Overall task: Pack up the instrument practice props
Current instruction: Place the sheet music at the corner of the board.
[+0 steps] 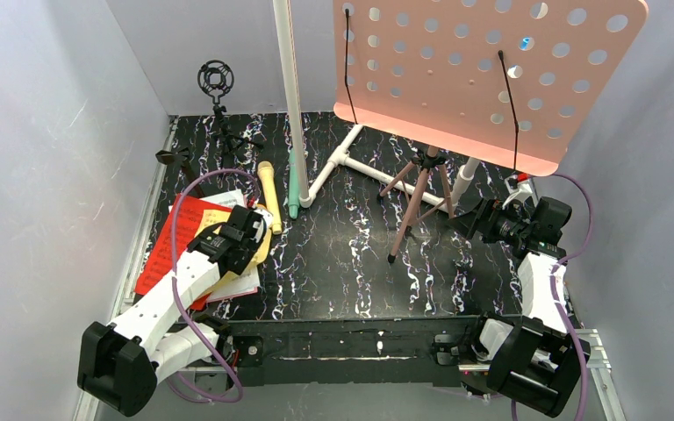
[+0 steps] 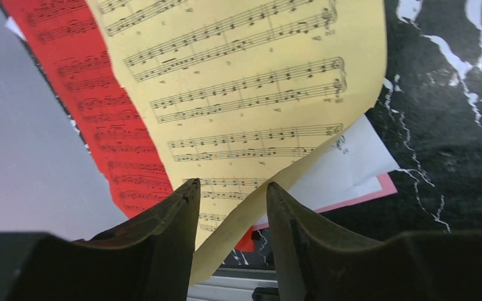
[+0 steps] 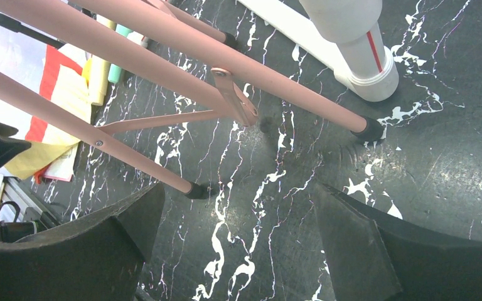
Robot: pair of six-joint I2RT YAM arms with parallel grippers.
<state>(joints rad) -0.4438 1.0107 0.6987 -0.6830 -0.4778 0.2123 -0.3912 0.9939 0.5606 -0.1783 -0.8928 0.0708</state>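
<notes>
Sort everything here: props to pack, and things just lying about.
To pack: pink music stand, yellow sheet music, red sheet music, yellow microphone, mint-green microphone.
Just there: white pipe frame, black marbled mat.

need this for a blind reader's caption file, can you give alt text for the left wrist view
A yellow sheet of music lies over a red printed sheet, its curled lower corner sitting between the left arm's two dark fingers, which stand apart. White paper pokes out beneath on the right, on a black marbled table.
</notes>
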